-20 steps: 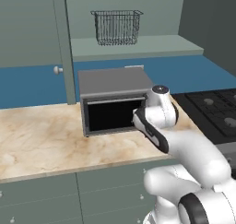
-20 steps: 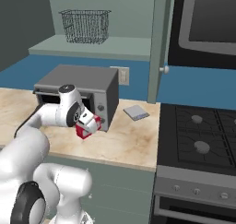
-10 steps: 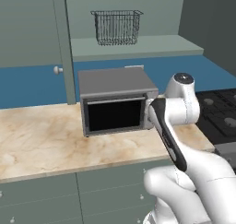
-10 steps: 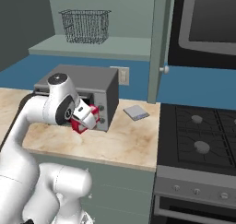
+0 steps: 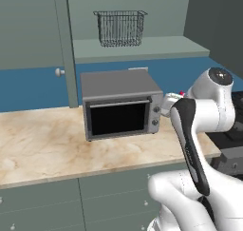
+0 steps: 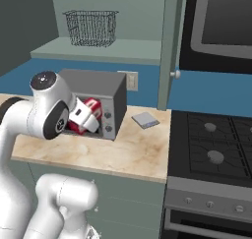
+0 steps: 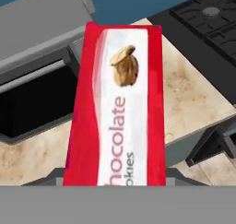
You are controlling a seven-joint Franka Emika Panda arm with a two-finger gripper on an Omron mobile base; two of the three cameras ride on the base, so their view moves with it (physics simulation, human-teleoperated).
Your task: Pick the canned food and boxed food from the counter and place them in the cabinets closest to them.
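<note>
Hand view: the finger tips are hidden behind the red box (image 7: 117, 108), which runs up from the bottom edge with its lower end cut off; the fingers are clamped on it. In the right base view the gripper (image 6: 87, 116) holds the box (image 6: 91, 106) in the air, just in front of the toaster oven (image 6: 101, 93) and above the counter (image 6: 133, 149). In the left base view only a red sliver of the box (image 5: 182, 93) shows past the bent arm (image 5: 209, 101), right of the oven (image 5: 118, 104). The cabinet door (image 6: 170, 46) stands right of the oven.
</note>
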